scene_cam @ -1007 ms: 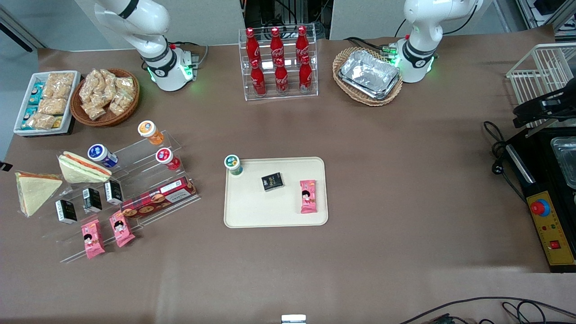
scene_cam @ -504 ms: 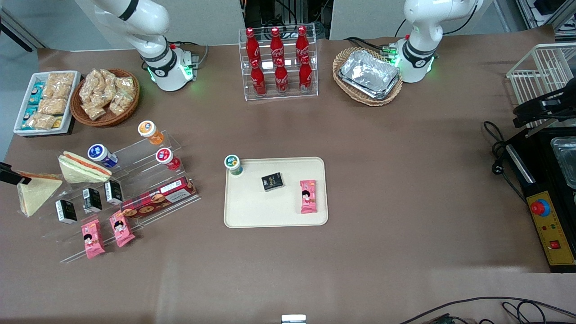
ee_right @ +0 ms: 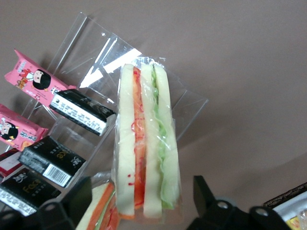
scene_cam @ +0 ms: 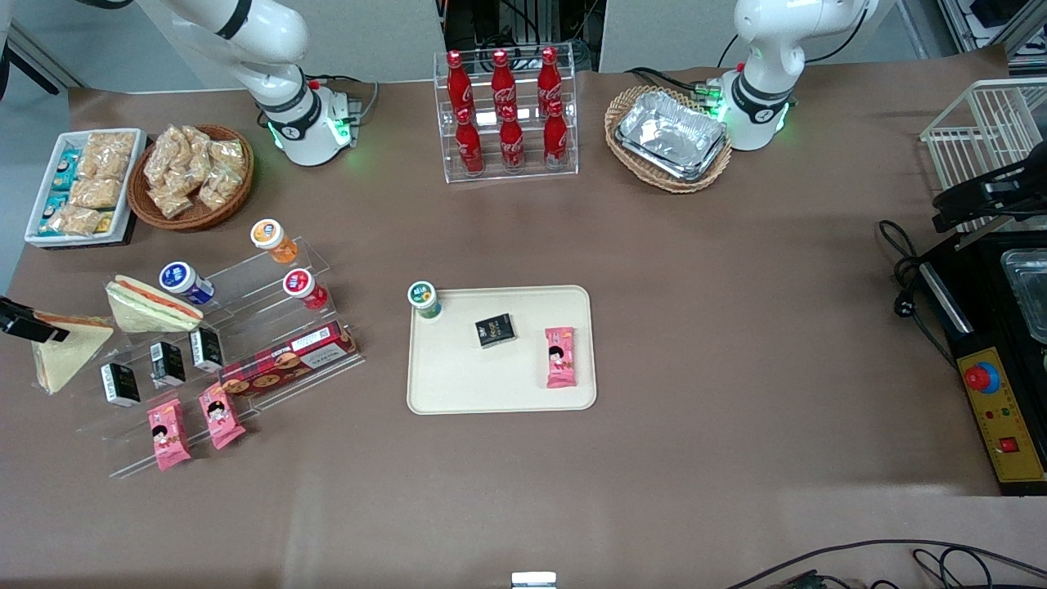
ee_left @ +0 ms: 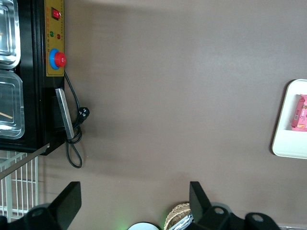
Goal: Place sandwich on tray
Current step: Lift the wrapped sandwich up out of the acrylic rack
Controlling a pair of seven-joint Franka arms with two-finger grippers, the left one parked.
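Observation:
The sandwich [scene_cam: 67, 350], a wrapped wedge with pale bread, lies on a clear stepped rack at the working arm's end. The right wrist view shows its cut edge [ee_right: 146, 143] with red-orange and green filling. My gripper [scene_cam: 29, 325] hovers above it. In the right wrist view the gripper [ee_right: 139, 206] is open, with one finger on each side of the sandwich and not touching it. The cream tray [scene_cam: 458, 384] lies at the table's middle, and its edge shows in the left wrist view [ee_left: 290, 143].
A second wedge sandwich [scene_cam: 147, 304] with an orange-red stripe lies beside the first on a clear stepped rack [scene_cam: 245, 343] holding jars, black boxes and pink packets. The tray carries a green-lidded jar [scene_cam: 424, 298], a black box [scene_cam: 496, 330] and a pink packet [scene_cam: 560, 357].
My gripper has come down and now hangs over the sandwich, covering part of it. The sandwich has not moved.

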